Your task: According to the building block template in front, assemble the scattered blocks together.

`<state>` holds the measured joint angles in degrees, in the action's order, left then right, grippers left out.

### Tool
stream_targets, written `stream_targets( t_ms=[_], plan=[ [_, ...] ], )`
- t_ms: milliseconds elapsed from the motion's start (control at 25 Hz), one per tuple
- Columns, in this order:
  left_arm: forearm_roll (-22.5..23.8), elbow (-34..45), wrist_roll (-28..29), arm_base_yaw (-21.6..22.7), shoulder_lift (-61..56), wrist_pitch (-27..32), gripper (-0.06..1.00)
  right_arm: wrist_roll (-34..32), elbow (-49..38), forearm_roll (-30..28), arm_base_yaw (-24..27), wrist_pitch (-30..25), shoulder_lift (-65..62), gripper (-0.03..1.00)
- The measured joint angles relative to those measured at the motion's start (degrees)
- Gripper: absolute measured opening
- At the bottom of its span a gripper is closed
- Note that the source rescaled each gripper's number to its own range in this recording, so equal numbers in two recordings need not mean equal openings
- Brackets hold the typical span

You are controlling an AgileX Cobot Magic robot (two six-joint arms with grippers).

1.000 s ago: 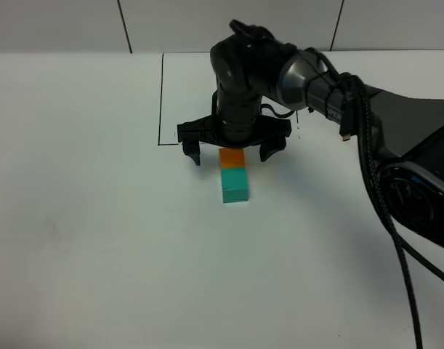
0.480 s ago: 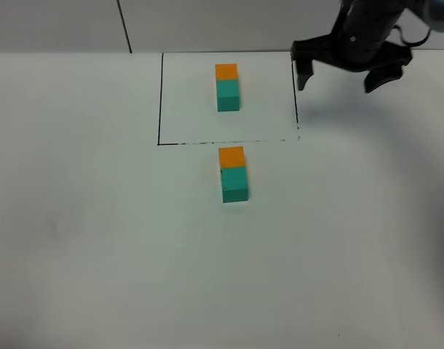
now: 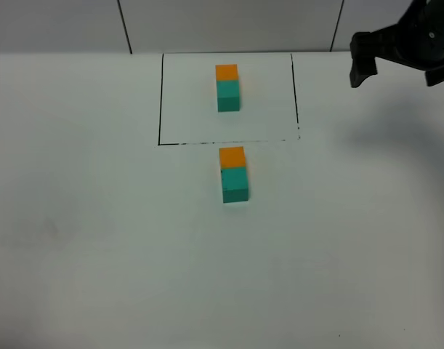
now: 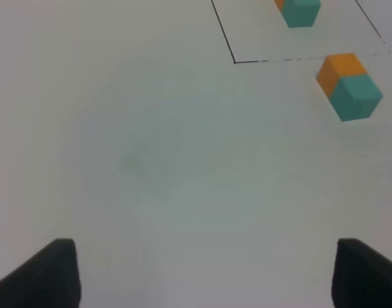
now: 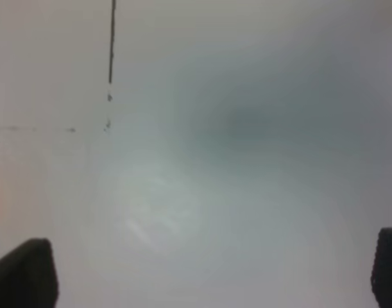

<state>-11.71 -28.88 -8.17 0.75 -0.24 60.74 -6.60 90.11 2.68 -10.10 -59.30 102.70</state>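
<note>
White matte table (image 3: 98, 254), bare in the near field. Scattered blocks (image 3: 234, 174), joined with the teal cube nearer and the orange cube farther, lie just outside the near edge of the black-lined rectangle (image 3: 160, 102). Building block template (image 3: 227, 87) sits inside that rectangle, same colour order. Right pincer (image 3: 396, 71) hangs at the far right corner, jaws apart, holding nothing. Left pincer (image 4: 202, 273) jaws apart over bare table. Pale panelled wall (image 3: 62, 25) behind.
</note>
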Motion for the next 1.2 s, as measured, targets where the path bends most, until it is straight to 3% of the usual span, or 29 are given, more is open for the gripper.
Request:
stream_targets(
  t_ms=[200, 520, 920, 1200],
  plan=[
    [0.00, 0.00, 0.00, 0.00, 0.00, 0.00, 0.83, -0.37, -17.30, 0.06, 0.00, 6.29, -17.42, 1.00],
    [0.00, 0.00, 0.00, 0.00, 0.00, 0.00, 0.83, -3.20, -39.63, -2.68, 0.10, 6.72, -45.64, 1.00],
    [0.00, 0.00, 0.00, 0.00, 0.00, 0.00, 0.83, -4.71, -51.65, -3.14, 0.10, -2.94, -76.76, 1.00],
    [0.00, 0.00, 0.00, 0.00, 0.00, 0.00, 0.83, -2.48, -58.93, -3.02, 0.10, -2.14, -91.73, 1.00]
  ],
)
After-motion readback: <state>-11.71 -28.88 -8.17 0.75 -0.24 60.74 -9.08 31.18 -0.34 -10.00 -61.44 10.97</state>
